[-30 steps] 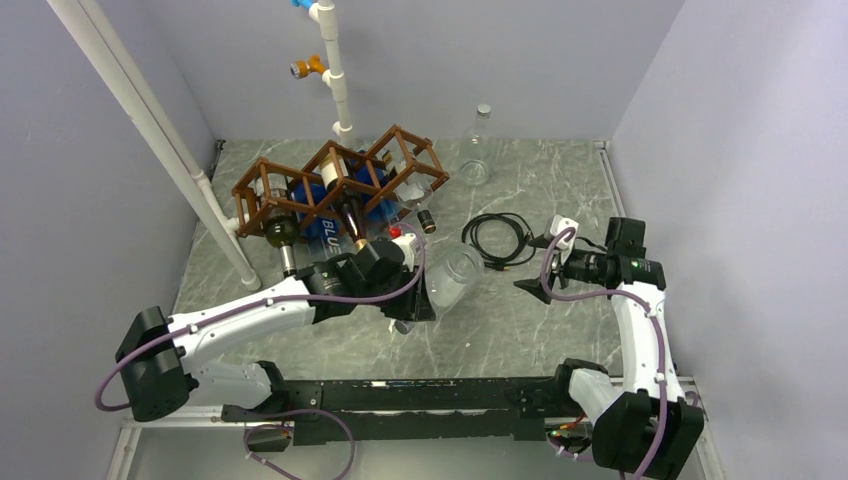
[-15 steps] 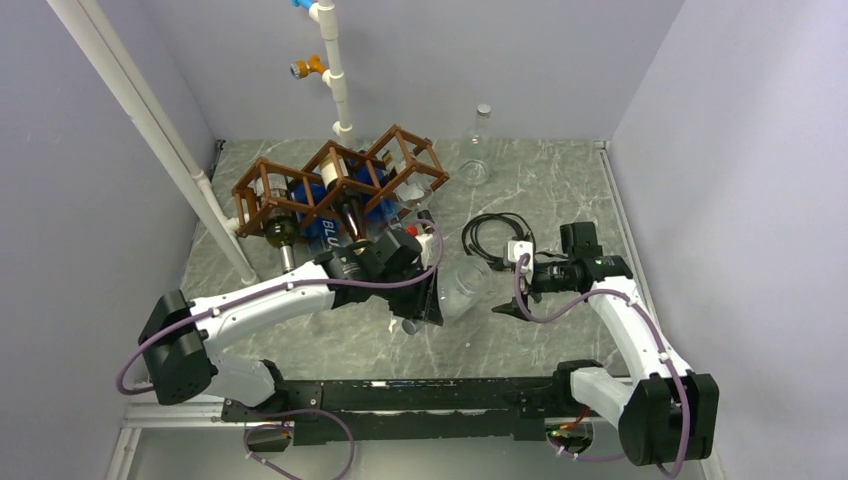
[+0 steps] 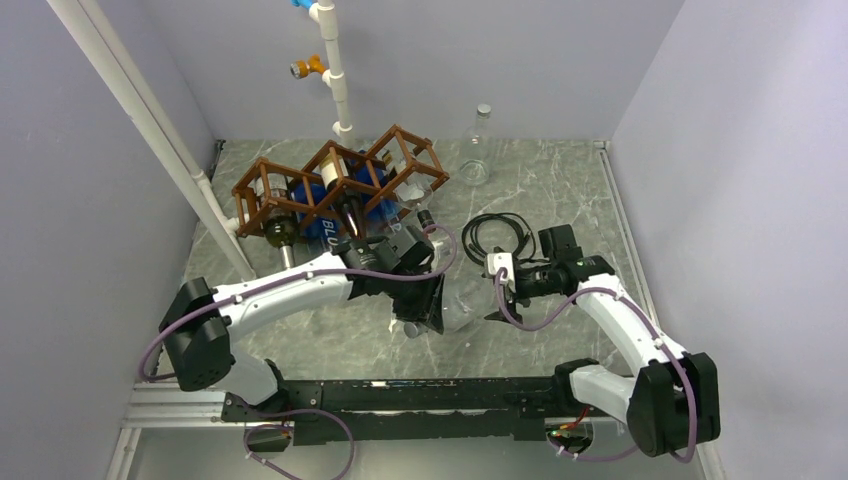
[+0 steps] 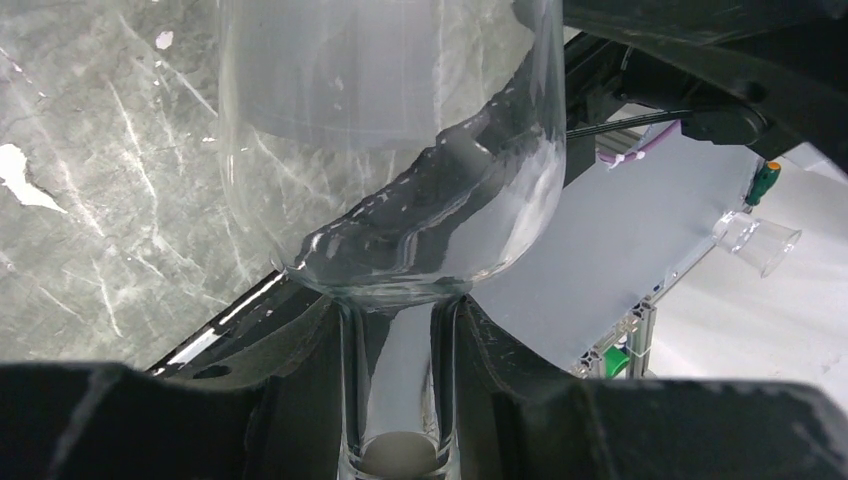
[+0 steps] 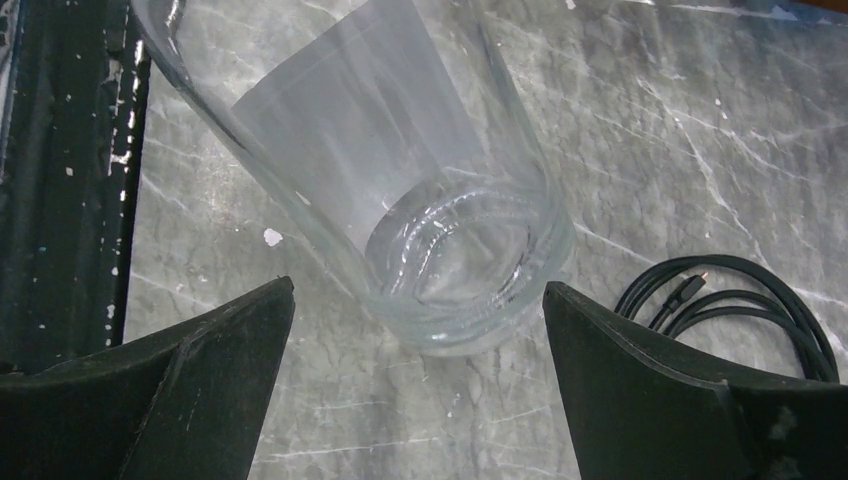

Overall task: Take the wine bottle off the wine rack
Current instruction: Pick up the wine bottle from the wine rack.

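The left gripper (image 4: 398, 335) is closed on the thin neck of the wine bottle (image 4: 390, 150). Its two black fingers (image 4: 300, 385) press on the glass from both sides, and the clear, empty body spreads out just past them. The right gripper (image 5: 418, 290) stands wide open and holds nothing. The round base of the wine bottle lies between its two fingers. One finger is clearly apart from the glass. The other is very near to it, and I cannot tell if it touches.

From above, the wine bottle lies tilted between the two grippers, over the grey marble table (image 3: 560, 200). It is off the wine rack (image 3: 330, 180) and in front of it. I cannot tell if the glass rests on the table.

The wine rack stands at the back left, with dark bottles (image 3: 318, 215) in its cells, their necks pointing to the near side. The left arm reaches across just in front of them. A coiled black cable (image 3: 500, 235) lies on the table just behind the right gripper. One more clear bottle (image 3: 478, 150) stands upright near the back wall, well apart from both grippers. A white pipe (image 3: 150, 130) slants down on the left side of the rack.
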Robot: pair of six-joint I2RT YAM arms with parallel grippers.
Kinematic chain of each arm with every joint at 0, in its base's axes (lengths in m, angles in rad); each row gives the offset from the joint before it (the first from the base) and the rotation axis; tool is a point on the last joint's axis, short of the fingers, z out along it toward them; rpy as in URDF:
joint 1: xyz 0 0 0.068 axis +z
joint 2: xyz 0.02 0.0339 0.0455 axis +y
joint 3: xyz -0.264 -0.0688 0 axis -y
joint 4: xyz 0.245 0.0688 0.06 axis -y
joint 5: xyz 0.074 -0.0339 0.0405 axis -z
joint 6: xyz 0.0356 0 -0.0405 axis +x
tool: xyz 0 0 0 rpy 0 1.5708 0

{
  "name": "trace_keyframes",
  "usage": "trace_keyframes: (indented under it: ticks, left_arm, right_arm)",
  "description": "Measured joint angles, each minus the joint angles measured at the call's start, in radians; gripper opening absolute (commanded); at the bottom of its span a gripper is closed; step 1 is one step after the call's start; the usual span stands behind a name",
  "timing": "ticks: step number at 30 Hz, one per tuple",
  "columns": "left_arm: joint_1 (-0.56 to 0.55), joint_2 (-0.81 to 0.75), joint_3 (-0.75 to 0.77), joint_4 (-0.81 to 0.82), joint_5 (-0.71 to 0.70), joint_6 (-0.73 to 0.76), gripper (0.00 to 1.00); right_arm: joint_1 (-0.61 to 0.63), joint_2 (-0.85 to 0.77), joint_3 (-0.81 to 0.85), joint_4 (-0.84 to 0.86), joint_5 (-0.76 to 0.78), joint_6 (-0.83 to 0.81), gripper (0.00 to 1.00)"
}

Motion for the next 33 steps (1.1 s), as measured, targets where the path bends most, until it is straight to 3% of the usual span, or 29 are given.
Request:
trace_keyframes:
  ticks: [14, 22, 27, 33]
  left_arm:
    - [0.0, 0.043, 0.04, -0.051, 0.034, 0.015, 0.01]
    - [0.002, 0.062, 0.057, -0.077, 0.031, 0.014, 0.15]
    - [0.009, 0.068, 0.059, -0.084, 0.038, 0.014, 0.3]
    - [0.023, 0.069, 0.059, -0.087, 0.051, 0.014, 0.36]
  right_arm:
    - [0.112, 0.018, -0.041, 0.114, 0.117, 0.011, 0.88]
    - [0.134, 0.041, -0.041, 0.13, 0.138, 0.013, 0.85]
    - [0.142, 0.056, -0.041, 0.137, 0.142, 0.013, 0.84]
    - [0.144, 0.068, -0.041, 0.152, 0.139, 0.017, 0.84]
